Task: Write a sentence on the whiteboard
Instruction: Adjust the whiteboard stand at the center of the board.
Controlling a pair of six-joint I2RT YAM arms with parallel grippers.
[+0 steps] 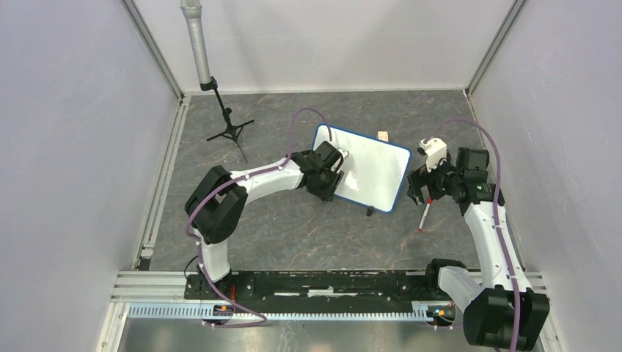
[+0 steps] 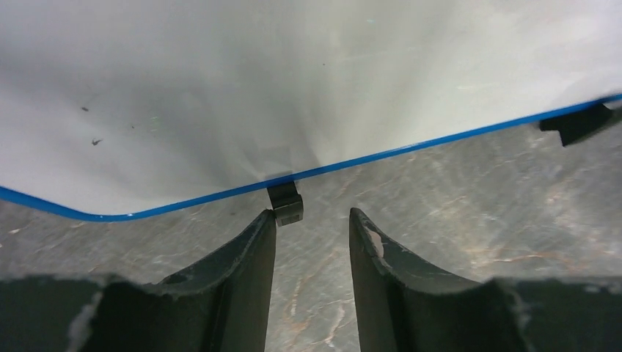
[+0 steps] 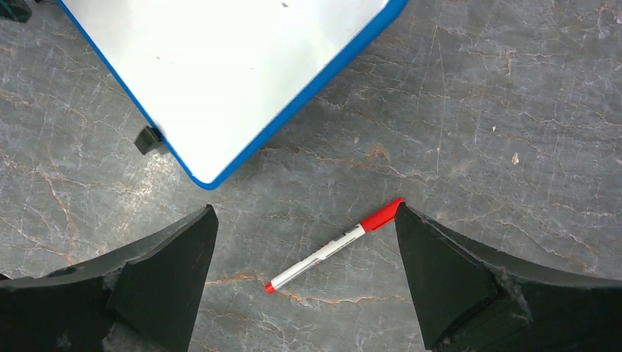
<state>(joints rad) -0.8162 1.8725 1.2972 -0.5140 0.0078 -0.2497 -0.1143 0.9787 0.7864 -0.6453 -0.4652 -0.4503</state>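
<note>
The whiteboard point(image 1: 374, 172) with its blue rim stands in the middle of the grey marbled table, its face plain white; the sentence is out of view. My left gripper point(image 1: 334, 176) is at the board's near edge. In the left wrist view the left gripper point(image 2: 312, 214) is open with nothing between the fingers, just below the whiteboard point(image 2: 293, 88), and its left fingertip is next to a black foot clip point(image 2: 286, 204). My right gripper point(image 3: 306, 207) is wide open above a red-capped white marker point(image 3: 330, 249) lying flat on the table. The marker point(image 1: 424, 218) lies right of the board's near corner.
A black tripod point(image 1: 231, 132) carrying a grey cylinder point(image 1: 196, 37) stands at the back left. A small tan object point(image 1: 382, 135) lies behind the board. White walls enclose the table on three sides, and an aluminium rail point(image 1: 293, 297) runs along the near edge.
</note>
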